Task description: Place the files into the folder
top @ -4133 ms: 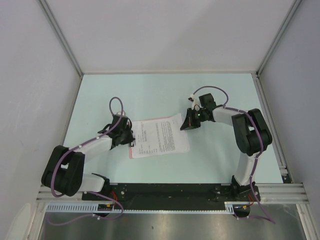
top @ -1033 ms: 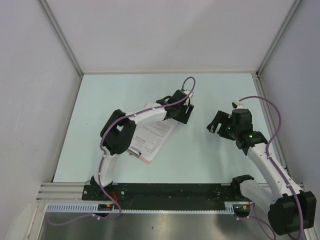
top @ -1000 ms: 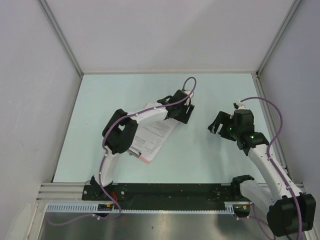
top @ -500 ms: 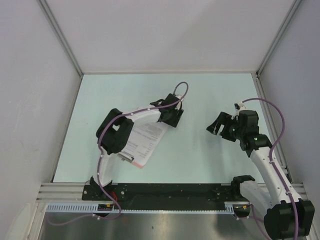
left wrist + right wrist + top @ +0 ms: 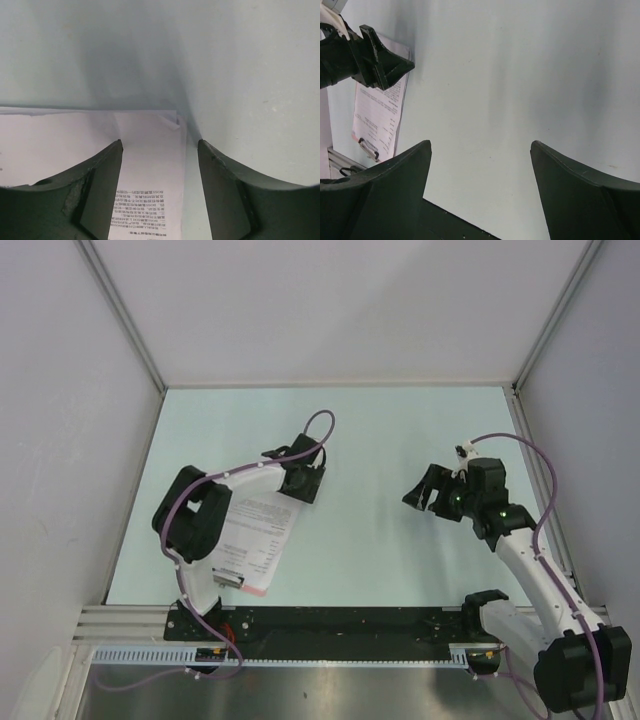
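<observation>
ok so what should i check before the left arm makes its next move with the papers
1. white printed paper sheets lying on the flat pink folder board: ok
2. small metal clip clamping the sheets: ok
3. left tool open, over the sheets' far edge: ok
4. right tool open, away from the sheets: ok
5. sheets' far corner flat: not ok, tip curled

A lab robot cell: white panel walls [image 5: 330, 310], aluminium framing [image 5: 121, 315].
</observation>
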`<action>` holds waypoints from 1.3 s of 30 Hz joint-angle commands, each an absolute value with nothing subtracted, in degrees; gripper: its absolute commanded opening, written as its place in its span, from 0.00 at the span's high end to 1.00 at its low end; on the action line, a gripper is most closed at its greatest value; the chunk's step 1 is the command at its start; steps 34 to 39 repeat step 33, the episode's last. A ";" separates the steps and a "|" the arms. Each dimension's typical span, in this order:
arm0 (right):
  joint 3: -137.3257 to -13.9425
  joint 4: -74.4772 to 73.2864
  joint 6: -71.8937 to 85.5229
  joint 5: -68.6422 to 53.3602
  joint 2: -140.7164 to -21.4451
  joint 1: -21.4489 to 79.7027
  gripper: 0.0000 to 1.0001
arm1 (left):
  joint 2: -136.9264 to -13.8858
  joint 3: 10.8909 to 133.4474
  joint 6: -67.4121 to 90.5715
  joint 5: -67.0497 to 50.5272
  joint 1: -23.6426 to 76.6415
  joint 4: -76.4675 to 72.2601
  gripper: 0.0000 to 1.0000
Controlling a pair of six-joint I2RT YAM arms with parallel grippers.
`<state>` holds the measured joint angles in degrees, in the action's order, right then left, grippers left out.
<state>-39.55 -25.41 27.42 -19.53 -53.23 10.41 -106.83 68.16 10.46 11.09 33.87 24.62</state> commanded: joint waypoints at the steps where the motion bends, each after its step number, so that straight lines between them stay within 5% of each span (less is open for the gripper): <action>1: -39.64 -23.12 27.60 -18.99 -54.31 12.65 0.14 | -102.05 67.32 11.68 16.08 33.31 27.68 0.29; 4: -39.64 -23.47 26.99 -16.88 -55.02 13.53 0.15 | -97.05 71.70 14.32 15.12 33.31 32.24 0.25; 5: -39.73 -23.81 27.16 -15.22 -55.37 13.62 0.14 | -95.47 75.90 14.33 14.25 33.48 36.08 0.01; 12: -52.19 -40.15 25.05 3.57 -56.96 21.26 0.14 | -70.80 95.79 14.41 3.70 34.72 43.07 0.00; 19: -69.94 -49.48 21.36 9.93 -51.78 28.12 0.00 | -49.43 89.49 16.52 -2.55 34.72 31.22 0.01; 39: -77.26 -39.91 16.44 7.47 -44.21 28.30 0.00 | -39.64 82.79 16.79 -3.25 34.80 33.13 0.00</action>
